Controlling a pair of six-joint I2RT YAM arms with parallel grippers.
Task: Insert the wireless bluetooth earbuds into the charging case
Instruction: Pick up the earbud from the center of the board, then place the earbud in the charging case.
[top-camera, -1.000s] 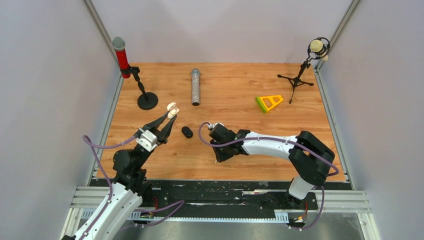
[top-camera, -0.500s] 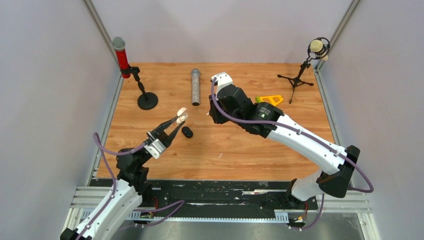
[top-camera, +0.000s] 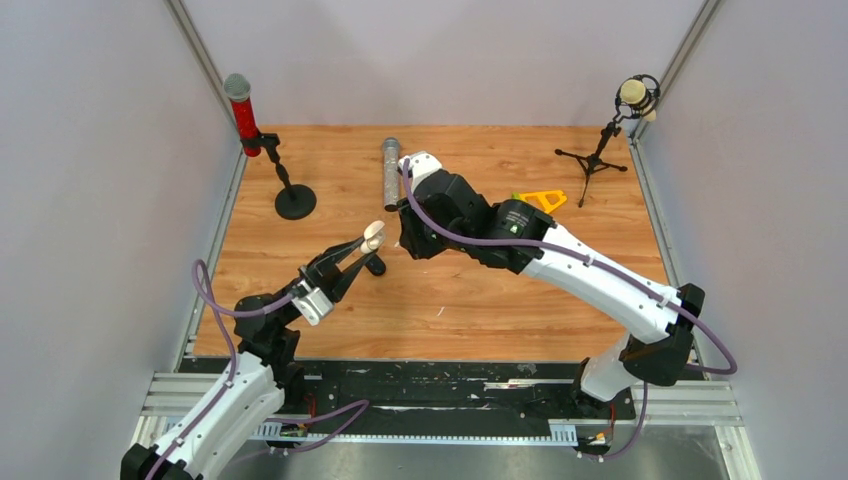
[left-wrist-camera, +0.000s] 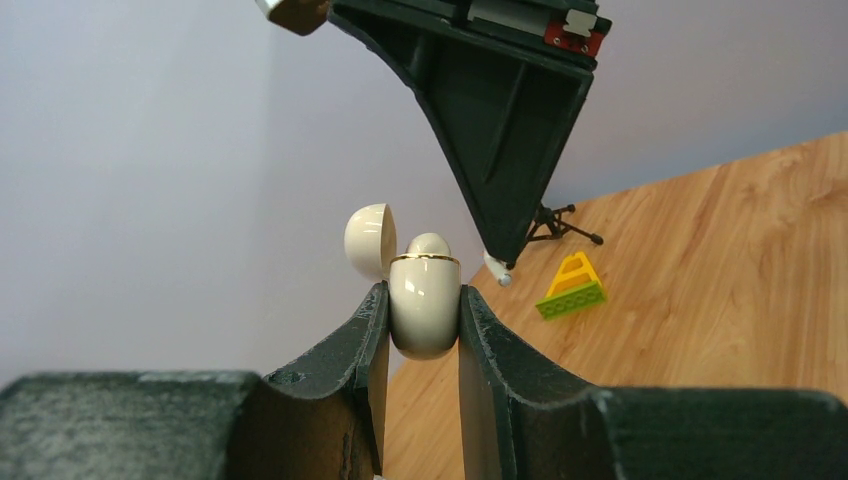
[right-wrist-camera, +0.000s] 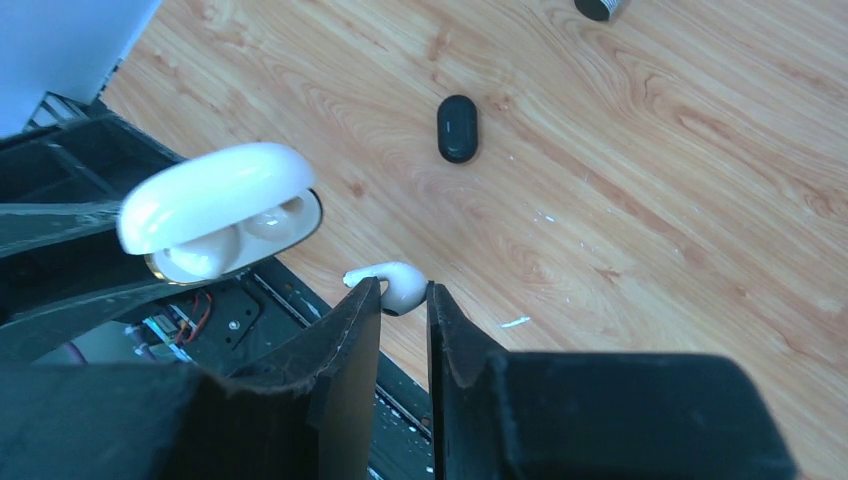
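Observation:
My left gripper (left-wrist-camera: 422, 292) is shut on a cream charging case (left-wrist-camera: 424, 305) and holds it upright above the table with its lid (left-wrist-camera: 368, 240) flipped open. One rounded white earbud (left-wrist-camera: 428, 243) sits in the case. My right gripper (right-wrist-camera: 403, 287) is shut on a white stemmed earbud (right-wrist-camera: 395, 285), pinched at its fingertips. In the right wrist view the open case (right-wrist-camera: 225, 210) lies just left of that earbud, apart from it. From above, the right gripper (top-camera: 412, 235) hangs close to the right of the case (top-camera: 372, 237).
A black pebble-shaped case (right-wrist-camera: 457, 128) lies on the wood below the grippers. A red microphone on a stand (top-camera: 240, 105), a silver microphone (top-camera: 390, 175), a yellow-green wedge (top-camera: 540, 200) and a tripod microphone (top-camera: 610, 130) stand further back. A white sliver (top-camera: 440, 312) lies near the front.
The right arm swung from the front centre to the back, then left toward the case, earbud in its grip. The left gripper carried the case rightward.

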